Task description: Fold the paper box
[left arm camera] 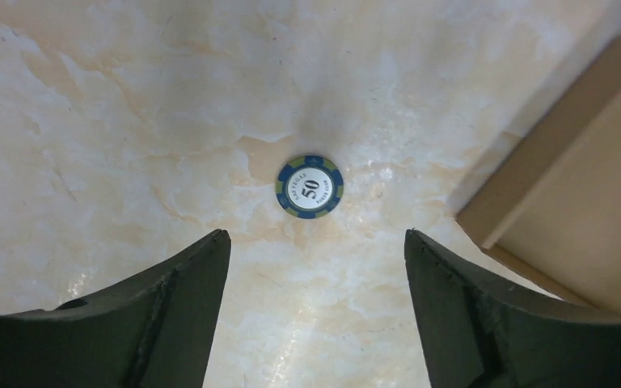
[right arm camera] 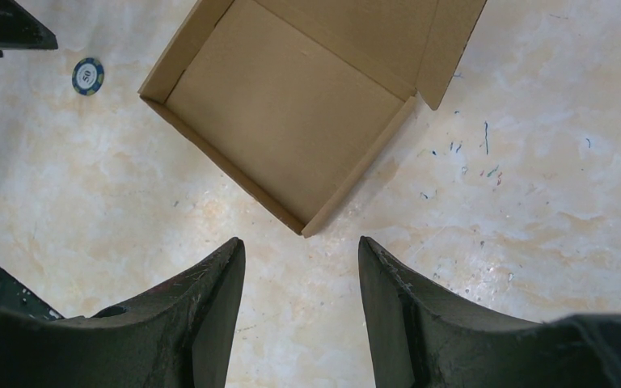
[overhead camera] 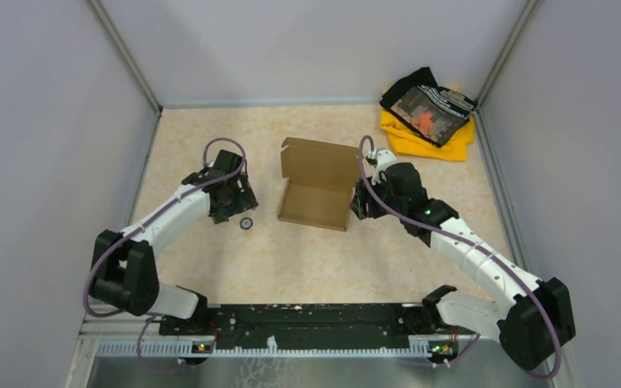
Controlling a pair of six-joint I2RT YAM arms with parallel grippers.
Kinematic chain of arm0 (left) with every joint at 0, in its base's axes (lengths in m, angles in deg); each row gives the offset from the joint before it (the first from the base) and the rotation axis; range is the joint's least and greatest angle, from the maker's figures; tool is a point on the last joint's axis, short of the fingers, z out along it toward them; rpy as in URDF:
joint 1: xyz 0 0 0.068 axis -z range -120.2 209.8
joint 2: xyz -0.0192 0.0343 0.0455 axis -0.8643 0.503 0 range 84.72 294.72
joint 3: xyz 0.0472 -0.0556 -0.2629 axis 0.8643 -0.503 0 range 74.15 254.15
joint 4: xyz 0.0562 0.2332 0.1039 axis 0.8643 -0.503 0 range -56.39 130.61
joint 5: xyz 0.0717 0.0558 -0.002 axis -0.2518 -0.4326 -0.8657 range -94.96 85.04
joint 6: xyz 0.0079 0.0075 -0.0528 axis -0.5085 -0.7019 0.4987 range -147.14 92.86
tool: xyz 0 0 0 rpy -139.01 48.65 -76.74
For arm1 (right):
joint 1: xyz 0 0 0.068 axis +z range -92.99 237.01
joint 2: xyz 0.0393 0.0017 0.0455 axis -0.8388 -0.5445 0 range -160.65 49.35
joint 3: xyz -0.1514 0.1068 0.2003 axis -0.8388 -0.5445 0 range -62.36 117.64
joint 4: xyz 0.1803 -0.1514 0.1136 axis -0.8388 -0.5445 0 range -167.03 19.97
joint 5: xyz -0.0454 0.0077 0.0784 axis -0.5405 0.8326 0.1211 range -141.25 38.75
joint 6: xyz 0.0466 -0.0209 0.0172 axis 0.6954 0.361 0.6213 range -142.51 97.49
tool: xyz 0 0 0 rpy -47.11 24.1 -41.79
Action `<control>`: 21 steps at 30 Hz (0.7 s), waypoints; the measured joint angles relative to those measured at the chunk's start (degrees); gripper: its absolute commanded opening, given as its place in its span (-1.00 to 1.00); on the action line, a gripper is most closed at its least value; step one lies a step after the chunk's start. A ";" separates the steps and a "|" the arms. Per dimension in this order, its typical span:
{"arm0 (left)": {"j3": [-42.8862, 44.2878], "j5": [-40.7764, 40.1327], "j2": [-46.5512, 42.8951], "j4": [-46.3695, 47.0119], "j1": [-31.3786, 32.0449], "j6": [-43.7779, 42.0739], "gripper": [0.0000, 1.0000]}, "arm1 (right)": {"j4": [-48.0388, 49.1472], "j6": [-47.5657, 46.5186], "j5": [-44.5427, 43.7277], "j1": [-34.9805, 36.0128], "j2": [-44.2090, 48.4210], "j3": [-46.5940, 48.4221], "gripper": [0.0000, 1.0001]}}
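Observation:
The paper box (overhead camera: 317, 186) is plain brown cardboard in the middle of the table, its tray walls up and its lid flap open at the far side. My left gripper (overhead camera: 234, 206) hovers to the box's left, open and holding nothing. In the left wrist view the left gripper (left arm camera: 317, 236) is above bare table, with a corner of the box (left arm camera: 582, 210) at the right. My right gripper (overhead camera: 362, 204) is at the box's right side. In the right wrist view the right gripper (right arm camera: 301, 241) is open and empty just short of a corner of the box (right arm camera: 291, 105).
A blue poker chip (left arm camera: 310, 187) marked 50 lies flat just beyond the left fingertips, left of the box; the chip (overhead camera: 247, 224) also shows from above and the chip (right arm camera: 88, 76) in the right wrist view. A yellow and black cloth pile (overhead camera: 428, 113) lies at the back right corner. Grey walls enclose the table.

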 measured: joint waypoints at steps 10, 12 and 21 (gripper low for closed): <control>-2.54 1.38 -6.56 3.89 1.22 -5.38 0.98 | -0.02 -0.02 0.20 0.00 0.00 0.00 0.12; -2.71 1.99 -6.54 4.37 1.22 -6.23 0.95 | -0.02 -0.02 0.17 0.00 0.00 0.00 0.14; -2.93 3.48 -5.68 5.70 1.22 -8.04 0.76 | -0.02 -0.37 0.24 0.00 0.00 0.00 0.12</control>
